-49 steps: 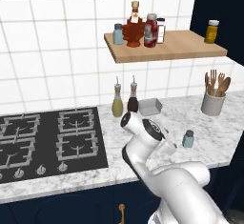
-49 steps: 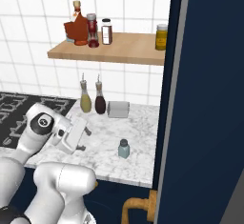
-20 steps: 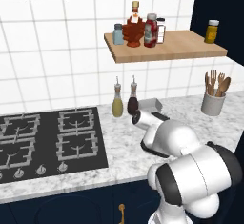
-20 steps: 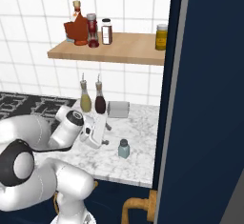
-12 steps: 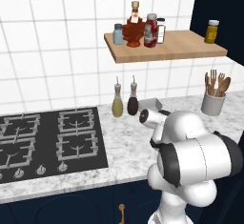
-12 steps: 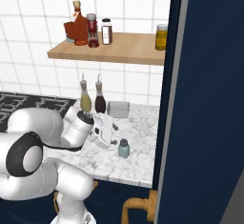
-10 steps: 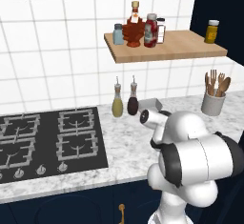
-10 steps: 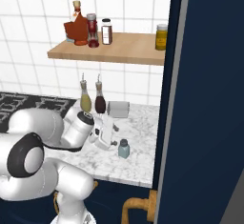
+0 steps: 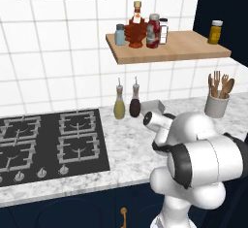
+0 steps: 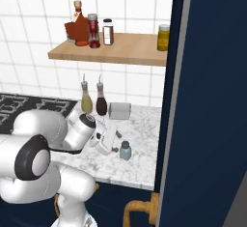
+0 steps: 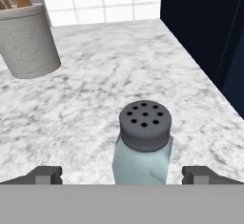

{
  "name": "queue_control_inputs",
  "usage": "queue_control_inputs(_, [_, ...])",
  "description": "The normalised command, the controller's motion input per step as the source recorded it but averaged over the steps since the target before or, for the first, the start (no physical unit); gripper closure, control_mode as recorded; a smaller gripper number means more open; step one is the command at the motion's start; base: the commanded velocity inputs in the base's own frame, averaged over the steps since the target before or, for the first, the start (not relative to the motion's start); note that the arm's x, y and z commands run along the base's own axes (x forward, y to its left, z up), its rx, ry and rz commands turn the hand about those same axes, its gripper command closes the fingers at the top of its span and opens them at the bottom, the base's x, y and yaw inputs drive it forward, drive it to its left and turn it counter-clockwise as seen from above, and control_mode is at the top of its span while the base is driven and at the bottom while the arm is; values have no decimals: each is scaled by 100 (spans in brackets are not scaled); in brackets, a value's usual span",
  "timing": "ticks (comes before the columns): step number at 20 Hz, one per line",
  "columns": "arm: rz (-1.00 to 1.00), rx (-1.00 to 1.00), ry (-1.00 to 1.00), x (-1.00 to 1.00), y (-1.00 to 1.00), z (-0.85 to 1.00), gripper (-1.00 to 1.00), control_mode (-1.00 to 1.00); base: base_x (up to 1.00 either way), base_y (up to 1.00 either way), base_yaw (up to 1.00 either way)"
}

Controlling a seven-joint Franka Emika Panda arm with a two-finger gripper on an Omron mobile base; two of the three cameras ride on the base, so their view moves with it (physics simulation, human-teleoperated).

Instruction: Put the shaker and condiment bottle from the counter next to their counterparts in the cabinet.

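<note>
The pale blue shaker [image 11: 143,147] with its grey holed cap stands upright on the marble counter [image 11: 95,89], close to its front edge. My gripper [image 11: 123,174] is open, both fingertips just short of the shaker and neither touching it. From the right base view the gripper [image 10: 117,143] sits low just left of the shaker [image 10: 125,150]. The red condiment bottle [image 9: 153,30] stands on the wooden cabinet shelf [image 9: 184,50] beside the dark red leaf-shaped bottle [image 9: 136,28] and a matching shaker [image 9: 119,34].
A grey utensil holder [image 11: 26,42] with wooden tools stands behind the shaker. Two oil cruets [image 9: 127,105] and a lying grey canister [image 10: 119,110] are at the tiled wall. A dark blue panel [image 10: 207,100] closes the counter's right end. The stove [image 9: 48,142] is at the left.
The arm has swung right and brought the hand down and closer to the shaker on the counter. The jaws have stayed open.
</note>
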Motion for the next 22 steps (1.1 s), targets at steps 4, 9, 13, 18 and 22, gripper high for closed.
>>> queue_control_inputs(4, [-3, 0, 0, -4, 0, -9, -100, -100, 0, 0, 0])
queue_control_inputs(9, [-11, 0, 0, -9, 0, -13, -100, -100, 0, 0, 0])
queue_control_inputs(13, [-4, 0, 0, -1, 0, 0, -100, -100, 0, 0, 0])
queue_control_inputs(18, [-5, 0, 0, -2, -4, -13, -100, -100, 0, 0, 0])
queue_control_inputs(22, [-7, 0, 0, -1, 0, -2, -100, -100, 0, 0, 0])
